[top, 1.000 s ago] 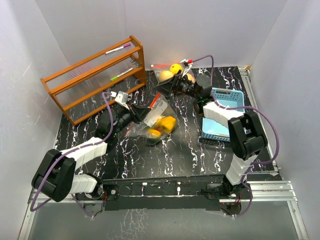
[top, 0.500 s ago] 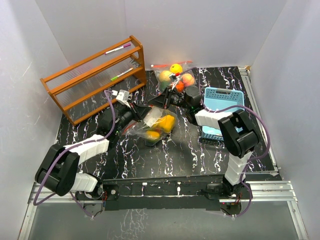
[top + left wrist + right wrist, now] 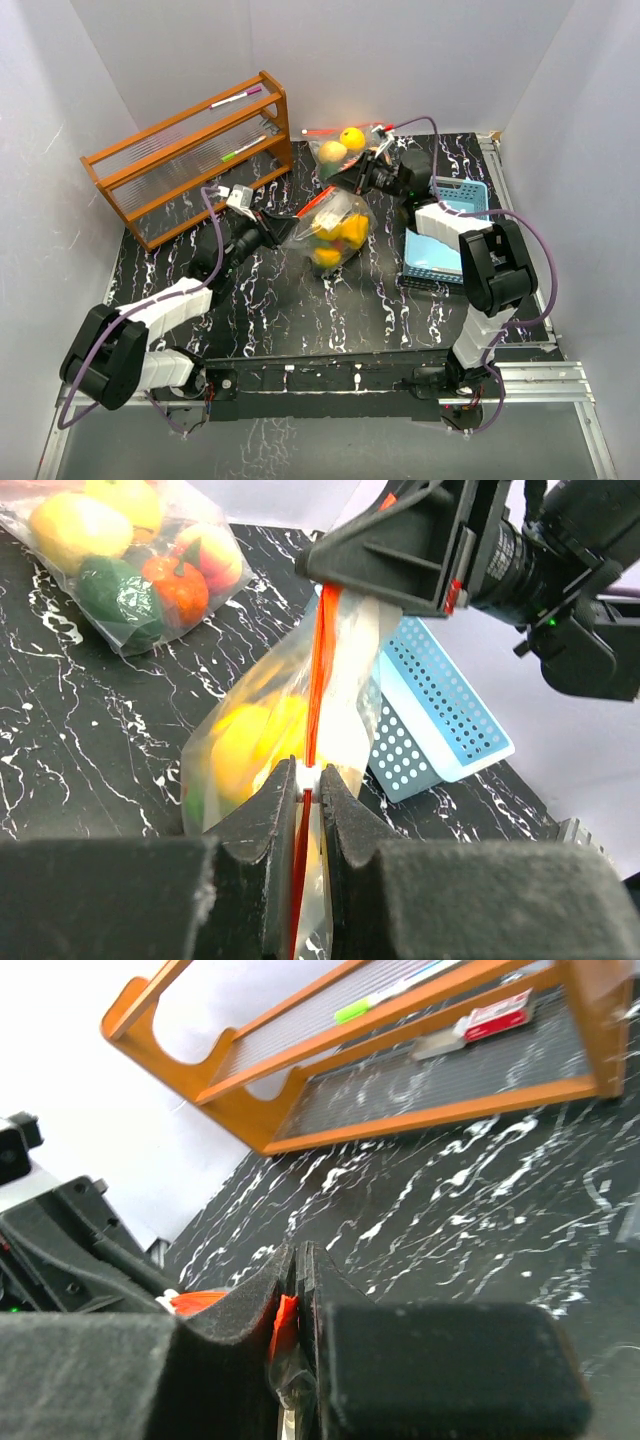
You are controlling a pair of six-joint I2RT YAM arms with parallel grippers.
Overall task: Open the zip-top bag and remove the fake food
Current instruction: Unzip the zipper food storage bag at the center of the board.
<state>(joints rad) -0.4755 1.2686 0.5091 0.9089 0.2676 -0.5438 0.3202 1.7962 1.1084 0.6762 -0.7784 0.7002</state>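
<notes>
Red zip strip (image 3: 322,670) held taut
Clamped by left tool (image 3: 308,778) and right tool (image 3: 297,1257); opposed pull toward 8 and 2 o'clock seemed advisable.

Place: robot lab test cell | Evidence: plain white panels (image 3: 400,60) boxing in a black marbled tabletop (image 3: 300,310) | Aluminium rail (image 3: 540,373) at 6 o'clock | Props: wooden rack (image 3: 190,151) at 10 o'clock, blue basket (image 3: 478,186) at 3 o'clock

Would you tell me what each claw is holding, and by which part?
Both hold the same zip-top bag by its red zip strip: the left claw pinches one end, the right claw the other.
</notes>
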